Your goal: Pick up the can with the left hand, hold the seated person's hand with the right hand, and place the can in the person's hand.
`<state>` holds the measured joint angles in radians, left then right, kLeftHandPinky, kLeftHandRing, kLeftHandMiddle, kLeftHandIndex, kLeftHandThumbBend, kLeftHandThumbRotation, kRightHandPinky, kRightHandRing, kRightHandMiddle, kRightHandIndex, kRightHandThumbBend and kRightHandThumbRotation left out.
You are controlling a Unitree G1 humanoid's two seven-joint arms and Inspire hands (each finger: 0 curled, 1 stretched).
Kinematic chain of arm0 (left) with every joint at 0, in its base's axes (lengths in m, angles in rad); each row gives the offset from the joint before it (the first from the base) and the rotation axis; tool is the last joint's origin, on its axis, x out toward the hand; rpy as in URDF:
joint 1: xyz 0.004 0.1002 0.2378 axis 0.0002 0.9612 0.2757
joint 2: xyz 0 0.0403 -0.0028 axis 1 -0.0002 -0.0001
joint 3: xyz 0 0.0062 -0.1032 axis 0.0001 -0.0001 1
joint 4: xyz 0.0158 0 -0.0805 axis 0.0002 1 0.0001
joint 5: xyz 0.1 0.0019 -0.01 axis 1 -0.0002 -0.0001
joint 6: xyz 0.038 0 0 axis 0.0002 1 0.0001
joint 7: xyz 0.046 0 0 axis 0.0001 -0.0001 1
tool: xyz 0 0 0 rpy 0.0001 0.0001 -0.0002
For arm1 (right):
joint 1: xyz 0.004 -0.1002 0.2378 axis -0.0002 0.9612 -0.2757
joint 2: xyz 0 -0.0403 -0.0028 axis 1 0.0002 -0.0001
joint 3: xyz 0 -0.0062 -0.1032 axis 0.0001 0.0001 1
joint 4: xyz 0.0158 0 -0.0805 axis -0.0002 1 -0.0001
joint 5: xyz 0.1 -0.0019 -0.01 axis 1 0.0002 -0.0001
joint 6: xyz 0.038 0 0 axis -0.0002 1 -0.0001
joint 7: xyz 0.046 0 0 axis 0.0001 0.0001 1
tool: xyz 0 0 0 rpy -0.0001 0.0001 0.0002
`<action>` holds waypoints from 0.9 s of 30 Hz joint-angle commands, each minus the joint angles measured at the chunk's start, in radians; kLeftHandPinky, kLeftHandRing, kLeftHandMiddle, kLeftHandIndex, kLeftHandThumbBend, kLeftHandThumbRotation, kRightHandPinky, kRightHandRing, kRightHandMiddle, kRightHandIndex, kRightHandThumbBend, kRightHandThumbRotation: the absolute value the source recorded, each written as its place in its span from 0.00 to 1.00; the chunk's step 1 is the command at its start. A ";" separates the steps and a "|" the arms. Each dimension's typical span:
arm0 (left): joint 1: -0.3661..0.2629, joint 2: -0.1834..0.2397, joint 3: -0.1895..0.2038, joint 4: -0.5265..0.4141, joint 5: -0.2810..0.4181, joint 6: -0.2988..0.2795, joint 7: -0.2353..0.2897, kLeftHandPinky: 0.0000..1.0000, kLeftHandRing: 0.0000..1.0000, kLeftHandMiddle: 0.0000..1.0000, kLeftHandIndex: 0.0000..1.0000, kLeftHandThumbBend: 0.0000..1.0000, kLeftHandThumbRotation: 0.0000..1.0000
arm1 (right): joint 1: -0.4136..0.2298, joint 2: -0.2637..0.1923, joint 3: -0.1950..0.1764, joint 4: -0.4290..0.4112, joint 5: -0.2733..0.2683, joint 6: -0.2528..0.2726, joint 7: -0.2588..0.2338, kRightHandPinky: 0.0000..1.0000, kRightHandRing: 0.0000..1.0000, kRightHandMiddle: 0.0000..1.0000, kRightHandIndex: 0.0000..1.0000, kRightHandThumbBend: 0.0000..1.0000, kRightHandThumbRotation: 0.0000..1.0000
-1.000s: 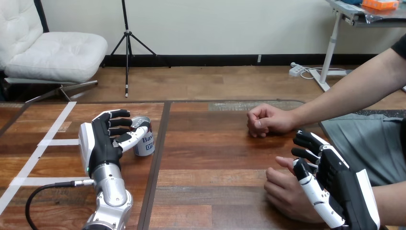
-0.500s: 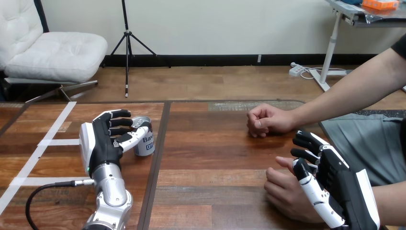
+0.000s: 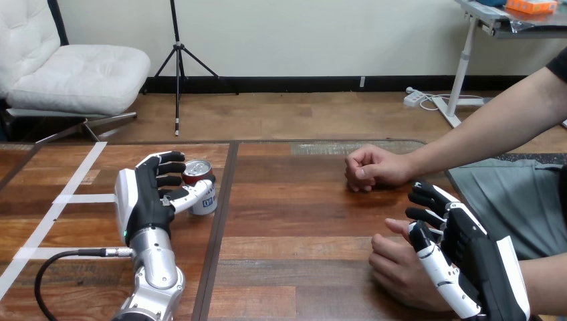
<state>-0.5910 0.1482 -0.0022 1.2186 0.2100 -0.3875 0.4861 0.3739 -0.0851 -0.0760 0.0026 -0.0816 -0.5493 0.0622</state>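
Note:
A small can (image 3: 203, 189) with a red and silver top stands upright on the wooden table (image 3: 301, 221), left of the middle. My left hand (image 3: 150, 197) is at its left side, open. Its fingers (image 3: 168, 168) reach to the can's left edge and its thumb (image 3: 190, 195) lies across the can's front. At the lower right, my right hand (image 3: 468, 254) is open beside the person's hand (image 3: 401, 271), which rests on the table. My right thumb (image 3: 436, 267) is beside that hand's thumb, with my fingers slightly bent above it.
The person's other hand (image 3: 370, 168) rests as a fist on the table further back, its forearm coming in from the right. White tape lines (image 3: 73, 184) mark the table's left part. A dark seam (image 3: 224, 207) runs down the tabletop just right of the can.
My left hand has moved a little forward and opened slightly round the can, its thumb now against the can's front. My right hand and the person's hands have not moved.

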 commanded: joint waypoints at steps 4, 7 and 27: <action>-0.043 0.013 -0.026 -0.006 0.033 0.014 0.015 0.72 0.80 0.83 0.82 0.81 0.04 | -0.038 -0.002 0.008 -0.053 0.011 -0.012 -0.004 0.70 0.80 0.84 0.82 0.54 0.65; -0.043 0.011 -0.025 -0.007 0.031 0.010 0.024 0.74 0.82 0.86 0.84 0.83 0.06 | -0.037 -0.003 0.008 -0.051 0.012 -0.015 -0.002 0.71 0.80 0.84 0.82 0.54 0.65; -0.044 -0.006 -0.030 -0.012 0.041 0.008 0.107 0.79 0.87 0.90 0.90 0.86 0.17 | -0.035 -0.004 0.007 -0.053 0.014 -0.003 -0.002 0.70 0.79 0.83 0.82 0.56 0.65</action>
<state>-0.5909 0.1404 -0.0226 1.2187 0.2342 -0.3765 0.5701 0.3755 -0.0848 -0.0751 0.0026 -0.0768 -0.5493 0.0624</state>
